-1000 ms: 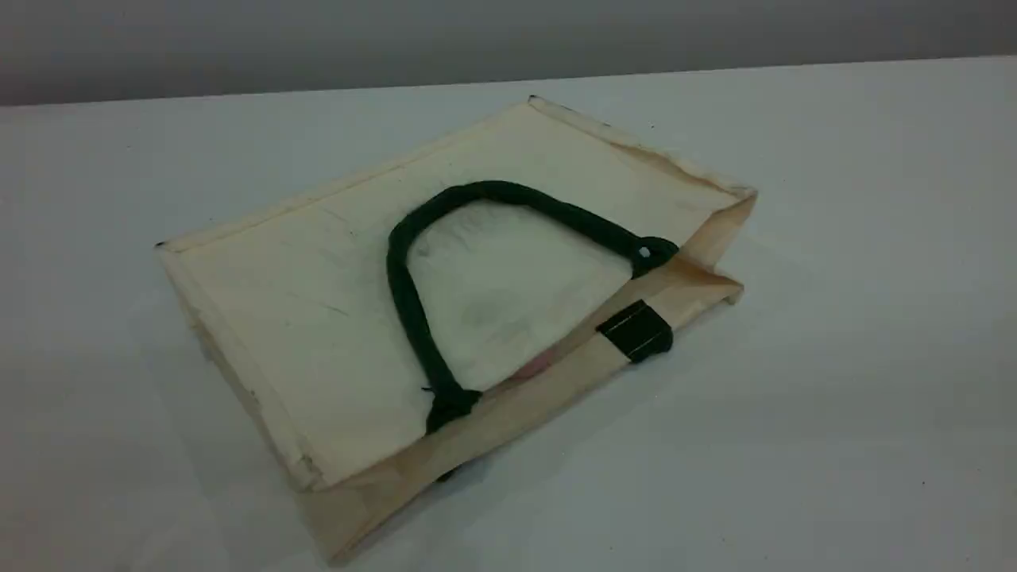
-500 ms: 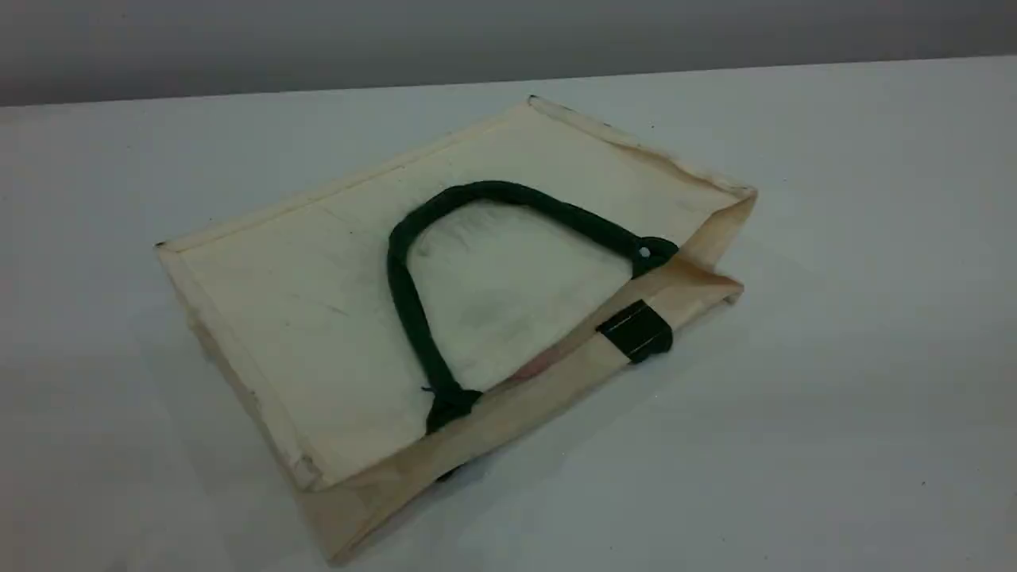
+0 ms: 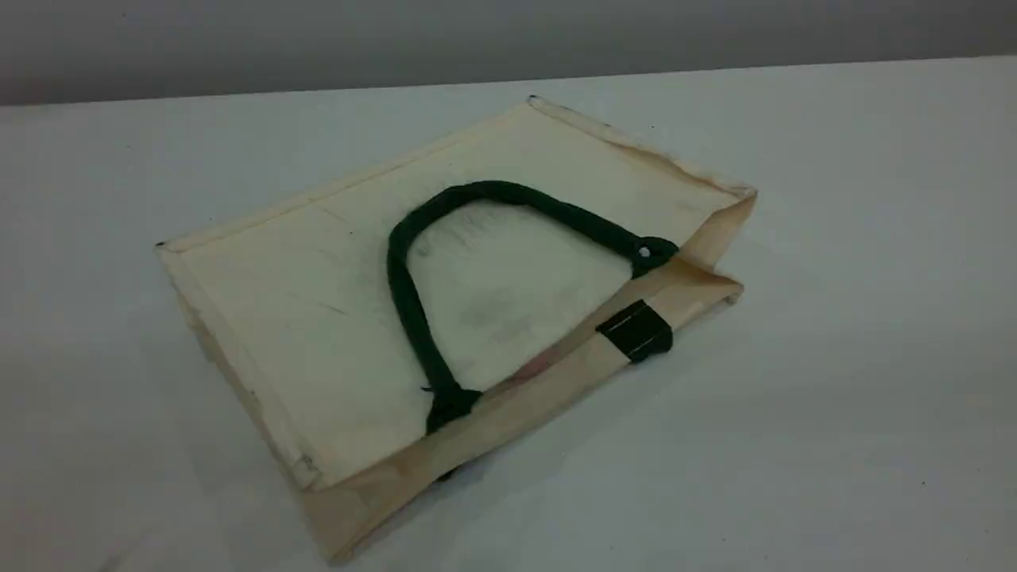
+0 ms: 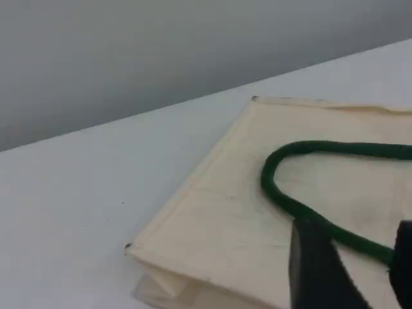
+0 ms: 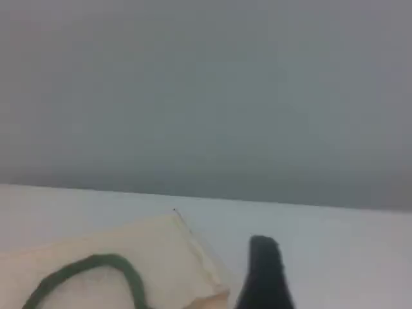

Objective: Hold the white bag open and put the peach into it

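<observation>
As I judge it, the job is nearly done. The bag (image 3: 318, 318) lies flat on the table (image 3: 834, 397), its mouth all but collapsed. A thin pink sliver just inside that mouth is, I take it, the peach (image 3: 539, 366), already in the bag. What may be left is pulling both arms clear. Neither arm shows in the scene view.

My left pincer (image 4: 357, 270) is held back on the near side of the bag, tilted down toward it. Its two fingertips stand apart with nothing between them, so it is released. The green handle (image 4: 302, 149) loops just ahead of it and crosses the gap between the tips, and the bag's corner lies ahead and to the left.

My right pincer (image 5: 264, 273) is pitched up toward the far wall. Only one fingertip shows, so I cannot tell whether it is released or clenched. The bag lies just to its left, the peach out of its sight.
</observation>
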{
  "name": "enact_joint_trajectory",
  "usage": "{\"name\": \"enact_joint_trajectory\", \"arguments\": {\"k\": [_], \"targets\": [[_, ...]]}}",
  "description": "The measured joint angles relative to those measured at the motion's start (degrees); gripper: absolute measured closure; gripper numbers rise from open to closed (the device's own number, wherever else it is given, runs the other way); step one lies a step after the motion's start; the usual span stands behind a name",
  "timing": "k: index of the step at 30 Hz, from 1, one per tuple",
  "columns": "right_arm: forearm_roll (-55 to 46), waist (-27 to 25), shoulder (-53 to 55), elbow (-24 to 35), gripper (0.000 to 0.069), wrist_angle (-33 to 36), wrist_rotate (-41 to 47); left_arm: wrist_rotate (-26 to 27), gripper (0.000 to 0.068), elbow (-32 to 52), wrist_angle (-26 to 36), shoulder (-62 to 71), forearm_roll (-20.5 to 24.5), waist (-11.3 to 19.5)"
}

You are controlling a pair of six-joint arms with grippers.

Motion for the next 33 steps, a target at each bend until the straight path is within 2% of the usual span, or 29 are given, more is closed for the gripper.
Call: {"name": "enact_joint_trajectory", "arguments": {"k": [4, 8, 13, 20, 33], "targets": [[0.0, 0.0, 0.0, 0.0, 0.0162, -0.1, 0.0, 0.0, 0.0393, 0.0, -0.2, 0.0, -0.1, 0.0], [0.0, 0.0, 0.0, 0.0, 0.0134, -0.1, -0.1, 0.0, 0.0392, 0.0, -0.5, 0.0, -0.1, 0.0], [0.0, 0.0, 0.0, 0.0, 0.013, -0.1, -0.1, -0.7, 0.0381, 0.0, -1.0, 0.0, -0.1, 0.0], [0.0, 0.0, 0.0, 0.0, 0.0129, -0.1, -0.1, -1.0, 0.0329, 0.0, -1.1, 0.0, -0.1, 0.0], [0.0, 0.0, 0.0, 0.0, 0.0129, -0.3, -0.1, -1.1, 0.0323, 0.0, -1.1, 0.0, -0.1, 0.0]]}}
